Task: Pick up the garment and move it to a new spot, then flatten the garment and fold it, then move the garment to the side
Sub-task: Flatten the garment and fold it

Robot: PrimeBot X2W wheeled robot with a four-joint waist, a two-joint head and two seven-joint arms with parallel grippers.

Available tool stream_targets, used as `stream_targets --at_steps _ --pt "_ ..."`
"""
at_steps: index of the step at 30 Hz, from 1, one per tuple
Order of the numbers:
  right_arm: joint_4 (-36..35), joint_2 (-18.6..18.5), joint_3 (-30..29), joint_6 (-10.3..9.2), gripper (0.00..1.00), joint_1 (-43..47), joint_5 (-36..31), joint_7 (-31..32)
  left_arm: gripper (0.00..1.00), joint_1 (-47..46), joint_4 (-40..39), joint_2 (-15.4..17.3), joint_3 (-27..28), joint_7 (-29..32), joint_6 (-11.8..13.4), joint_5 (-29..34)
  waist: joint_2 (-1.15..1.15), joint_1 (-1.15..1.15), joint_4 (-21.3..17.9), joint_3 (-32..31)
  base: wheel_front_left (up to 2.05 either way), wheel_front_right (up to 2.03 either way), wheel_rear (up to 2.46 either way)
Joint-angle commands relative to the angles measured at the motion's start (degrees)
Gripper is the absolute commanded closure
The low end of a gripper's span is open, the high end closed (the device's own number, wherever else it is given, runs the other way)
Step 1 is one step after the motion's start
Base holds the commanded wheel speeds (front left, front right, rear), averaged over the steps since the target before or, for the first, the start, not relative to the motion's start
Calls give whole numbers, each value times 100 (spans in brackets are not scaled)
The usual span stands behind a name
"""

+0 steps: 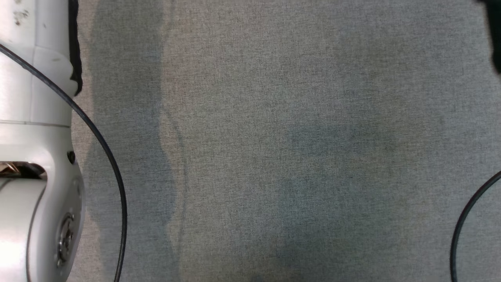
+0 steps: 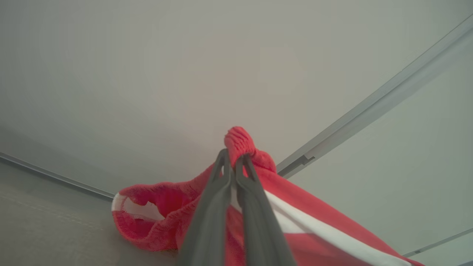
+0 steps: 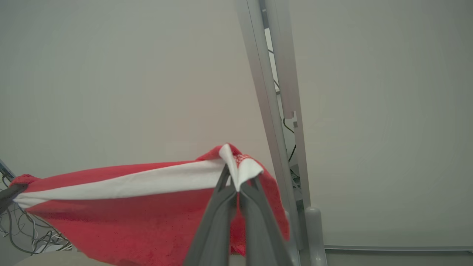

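Note:
The garment (image 2: 325, 229) is red fleece with a white band, lifted off the surface and stretched between both hands. My left gripper (image 2: 232, 157) is shut on one bunched red corner of it, and a cuff opening hangs to the left. My right gripper (image 3: 236, 181) is shut on the opposite corner, where the white band (image 3: 147, 184) of the garment (image 3: 122, 221) folds over the fingertips. At the far left of the right wrist view, the other gripper's dark finger (image 3: 9, 194) holds the garment's far end. In the head view, my pale left forearm (image 1: 31, 156) runs along the left edge.
A grey fabric-covered table (image 1: 274, 141) spreads below the head camera. Black cables (image 1: 109, 156) arc at both sides of that view. Pale wall panels with a grey metal frame (image 3: 273, 111) stand behind the garment, with loose wires (image 3: 29, 232) at the lower left.

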Motion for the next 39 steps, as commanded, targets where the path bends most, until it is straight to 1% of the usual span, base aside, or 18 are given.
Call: stream_targets --at_steps 1,4,7,12,13,14,17,20,23,25,29,30,31,34,39 --pt "36 -48 79 -4 100 81 23 14 100 46 87 28 -45 -57 -75 -50 0 0 -9 38 0 0 0" --pt "142 31 475 -2 100 382 255 167 100 159 510 36 -228 -223 -259 -368 0 0 39 37 0 0 0" --pt "190 -41 819 -2 100 697 478 246 100 361 843 31 -398 -236 -460 -817 0 0 128 -53 0 0 0" --pt "146 -190 1363 -2 100 1211 848 347 100 704 1285 27 -619 -460 -555 -1306 0 0 262 -266 0 0 0" --pt "130 -222 1464 -2 100 1301 928 362 100 789 1349 27 -672 -440 -608 -1420 0 0 285 -321 0 0 0" --pt "107 -308 1632 -2 100 1490 1080 363 100 969 1427 27 -792 -415 -719 -1653 0 0 337 -446 0 0 0" --pt "91 -452 1929 -2 100 1786 1261 447 100 1294 1512 30 -1068 -382 -816 -1953 0 0 436 -640 0 0 0" --pt "71 -621 2171 -3 100 2046 1462 509 100 1624 1569 35 -1276 -430 -807 -2312 0 0 518 -848 0 0 0" --pt "97 -739 2392 -4 100 2320 1653 594 100 1954 1604 41 -1453 -518 -687 -2707 0 0 553 -1014 0 0 0" --pt "102 -825 2630 -4 100 2435 1654 682 100 2134 1560 42 -1609 -518 -612 -2974 0 0 579 -1080 0 0 0" --pt "68 -959 2982 -5 100 2620 1784 785 100 2489 1459 44 -2066 -639 -489 -3353 0 0 626 -1258 0 0 0" --pt "61 -989 3034 -5 100 2653 1834 802 100 2560 1426 43 -2226 -649 -471 -3382 0 0 636 -1302 0 0 0" --pt "61 -989 3034 -5 100 2653 1834 802 100 2560 1426 43 -2226 -649 -471 -3382 0 0 636 -1302 0 0 0" --pt "70 -1076 3195 -4 100 2764 1981 855 100 2743 1381 40 -2763 -704 -454 -3260 0 0 657 -1438 0 0 0" --pt "99 -1224 3443 -4 100 2896 2199 1011 100 2931 1442 40 -3237 -640 -435 -3255 0 0 646 -1662 0 0 0"
